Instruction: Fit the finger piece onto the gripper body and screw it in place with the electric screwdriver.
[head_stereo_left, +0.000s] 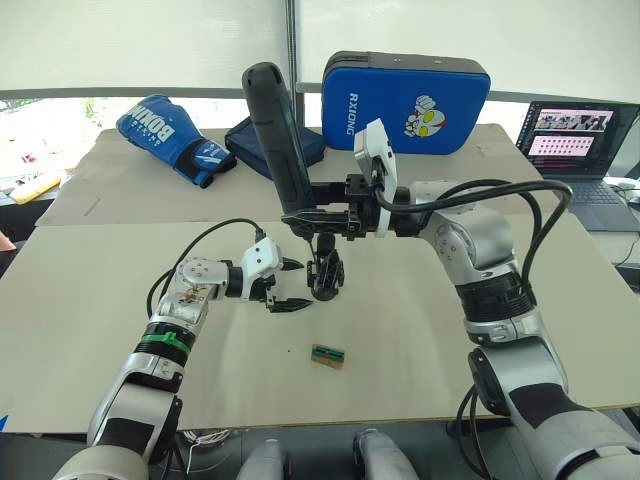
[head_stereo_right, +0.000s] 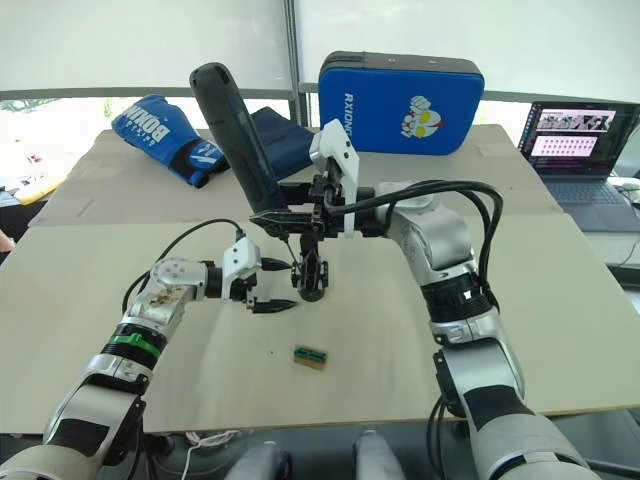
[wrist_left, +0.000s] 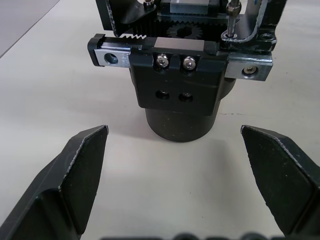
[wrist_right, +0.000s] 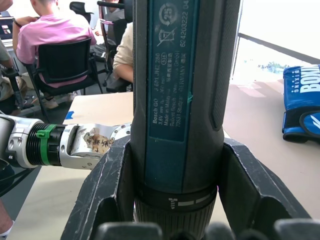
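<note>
1. Your right gripper (head_stereo_left: 318, 213) is clamped around the electric screwdriver (head_stereo_left: 279, 135), a long dark grey-black cylindrical tool. In the right wrist view its two black fingers press against both sides of the barrel. The tool stands nearly upright, leaning slightly, over the middle of the beige bench (head_stereo_left: 120, 330).

2. The screwdriver's thin metal bit (wrist_left: 230, 19) comes down onto the gripper body (head_stereo_left: 325, 272), a small black mechanical assembly with a round cylindrical base. It stands upright on the bench roughly midway between the near and far edges. In the left wrist view the bit meets the top of the frame at one end of the rack.

3. Your left gripper (head_stereo_left: 284, 284) is wide open and holds nothing. Its two black fingertips (wrist_left: 82, 165) sit either side of the body's base without touching it, just beside the body on your left.

4. Progress, as a judgement: you appear to be in the screwing stage. A black block with two silver screw heads (wrist_left: 174, 61) already sits on the front of the body. I cannot tell whether the tapered finger piece is fitted there, or whether the screw under the bit is seated.

5. What seems left: finish driving that screw, check the piece is firm, then lift the tool clear. The open left gripper could steady the base if the body starts to turn.

6. A small green-topped block (head_stereo_left: 328, 355) lies loose nearer the front edge, apart from the work.
</note>
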